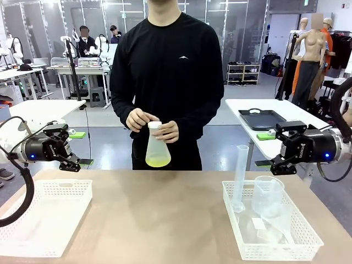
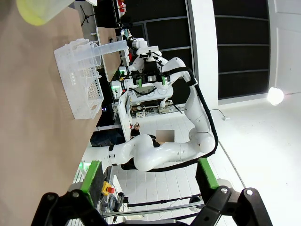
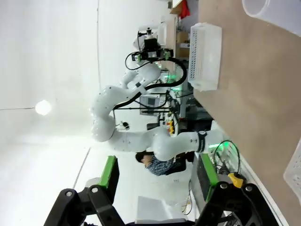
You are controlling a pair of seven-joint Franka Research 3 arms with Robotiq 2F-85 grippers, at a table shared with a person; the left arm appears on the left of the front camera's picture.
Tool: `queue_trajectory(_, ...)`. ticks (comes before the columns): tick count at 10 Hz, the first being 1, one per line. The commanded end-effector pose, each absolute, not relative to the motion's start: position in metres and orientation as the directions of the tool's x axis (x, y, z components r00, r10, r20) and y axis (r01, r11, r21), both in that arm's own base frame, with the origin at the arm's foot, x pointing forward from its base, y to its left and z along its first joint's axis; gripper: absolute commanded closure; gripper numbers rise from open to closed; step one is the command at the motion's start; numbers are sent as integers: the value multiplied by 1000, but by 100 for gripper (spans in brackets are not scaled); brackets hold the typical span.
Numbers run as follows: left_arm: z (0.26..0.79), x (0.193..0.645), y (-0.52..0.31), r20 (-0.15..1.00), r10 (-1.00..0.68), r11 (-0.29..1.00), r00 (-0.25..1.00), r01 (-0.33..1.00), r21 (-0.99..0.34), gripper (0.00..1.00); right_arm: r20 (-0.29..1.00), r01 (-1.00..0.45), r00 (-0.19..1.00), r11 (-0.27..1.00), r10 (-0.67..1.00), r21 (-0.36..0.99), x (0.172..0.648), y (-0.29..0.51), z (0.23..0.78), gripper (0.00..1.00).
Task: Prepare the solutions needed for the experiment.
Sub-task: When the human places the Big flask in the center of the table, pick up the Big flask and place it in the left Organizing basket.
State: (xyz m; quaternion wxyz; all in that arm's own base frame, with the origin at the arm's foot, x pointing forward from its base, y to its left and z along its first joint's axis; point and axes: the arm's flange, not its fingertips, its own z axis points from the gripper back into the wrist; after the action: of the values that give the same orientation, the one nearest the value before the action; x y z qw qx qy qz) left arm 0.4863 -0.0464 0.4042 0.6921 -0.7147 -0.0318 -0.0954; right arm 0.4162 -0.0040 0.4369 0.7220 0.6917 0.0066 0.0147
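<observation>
A person in a black long-sleeved top [image 1: 168, 66] stands at the far side of the brown desk [image 1: 165, 220] and holds a frosted plastic conical flask [image 1: 158, 144] upright in the air in front of their waist, above the desk's far edge. The upper hand [image 1: 139, 119] pinches its white cap [image 1: 154, 125] and the lower hand [image 1: 168, 132] wraps the neck. The pale yellow-green solution [image 1: 158, 160] sits as a shallow layer in the bottom of this flask. The left claw [image 1: 73, 163] hangs above the near left of the desk, apart from everything, its green pads [image 2: 91, 176] spread wide with nothing between them. The right claw [image 1: 276, 165] hovers at the opposite side, likewise gaping and empty, its green pads [image 3: 111, 175] set well apart. Below the left claw lies a white perforated plastic basket [image 1: 44, 190]. A second white perforated basket [image 1: 275, 250] on the right carries a tall clear graduated cylinder [image 1: 240, 179] standing upright in its far left corner and a clear plastic beaker [image 1: 268, 195] just beside it.
</observation>
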Motion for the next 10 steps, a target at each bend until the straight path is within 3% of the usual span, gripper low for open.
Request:
queue_trajectory(1, 406, 485, -47, 184, -90, -44, 979, 181, -983, 0, 28, -28, 999, 12, 31, 1000, 422, -7, 440, 15)
queue_trajectory(3, 406, 485, -47, 184, -90, -44, 979, 181, -983, 0, 37, -41, 998, 80, 46, 996, 419, -2, 436, 15)
queue_trajectory(4, 406, 485, -47, 184, -90, -44, 979, 181, -983, 0, 2, -3, 999, 29, 37, 1000, 418, -7, 435, 15)
queue_trajectory(10, 406, 485, -47, 184, -90, -44, 979, 181, -983, 0, 2, -3, 999, 29, 37, 1000, 418, -7, 435, 15)
